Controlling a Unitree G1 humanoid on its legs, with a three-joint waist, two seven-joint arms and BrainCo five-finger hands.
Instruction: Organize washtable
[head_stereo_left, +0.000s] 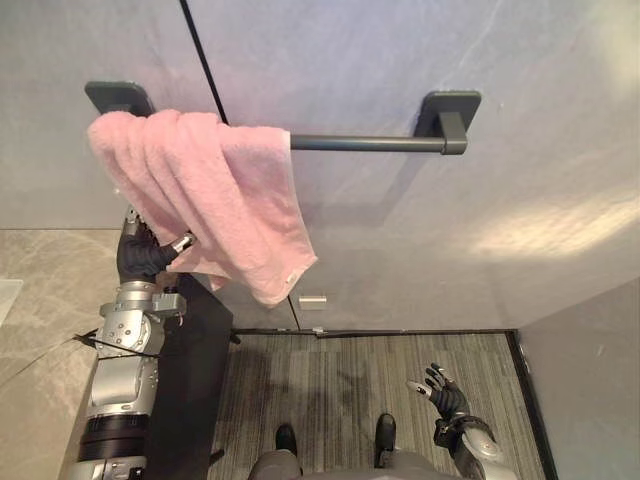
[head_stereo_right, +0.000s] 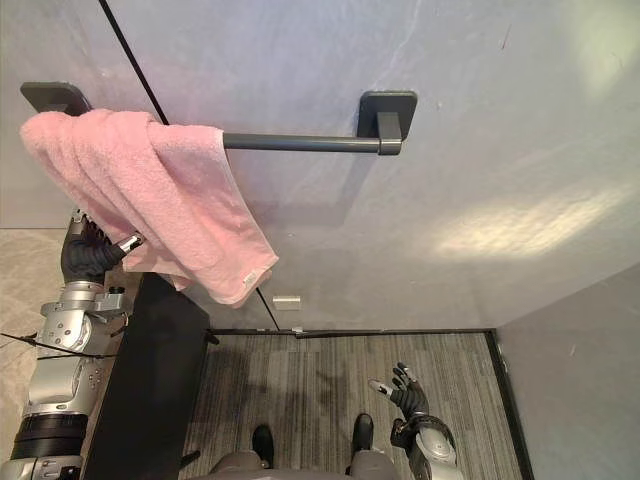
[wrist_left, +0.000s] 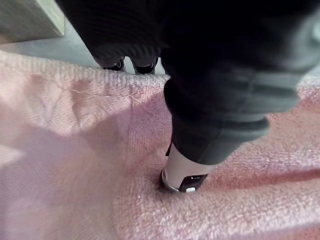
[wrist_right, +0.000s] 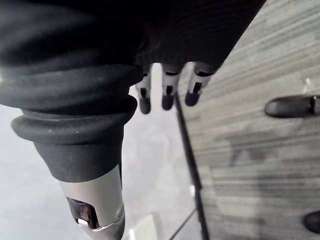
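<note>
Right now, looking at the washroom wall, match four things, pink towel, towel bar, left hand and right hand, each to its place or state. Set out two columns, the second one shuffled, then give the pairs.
Column one
1. pink towel
2. towel bar
3. left hand
4. right hand

Column two
A. low above the striped carpet, fingers relaxed
B. mounted on the grey wall, its right part bare
C. draped over the bar's left end
D. raised, thumb pressed into the cloth

Pairs: 1-C; 2-B; 3-D; 4-A
</note>
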